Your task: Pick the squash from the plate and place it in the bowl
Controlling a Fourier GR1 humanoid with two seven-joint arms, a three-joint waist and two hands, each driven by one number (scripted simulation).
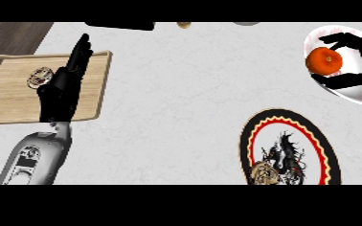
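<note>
Squash [324,60] sits over the white bowl [339,92] at the right edge of the view, round and orange, with the black fingers of my right hand [344,43] curled about it from above and below. I judge the carry to be done: the plate [249,139] with the red and black dragon pattern lies nearer me on the worktop [184,91], and I see no squash on it. What is left, as I read it, is to let go so the squash rests in the bowl, and then draw my hand clear. I cannot tell whether the squash already touches the bowl's inside or hangs just above it, since my fingers cover its edges.

My left hand [62,87] rests over the wooden cutting board [92,96] at the left, fingers straight and pointing away from me, holding nothing. It has no part in this step.
</note>
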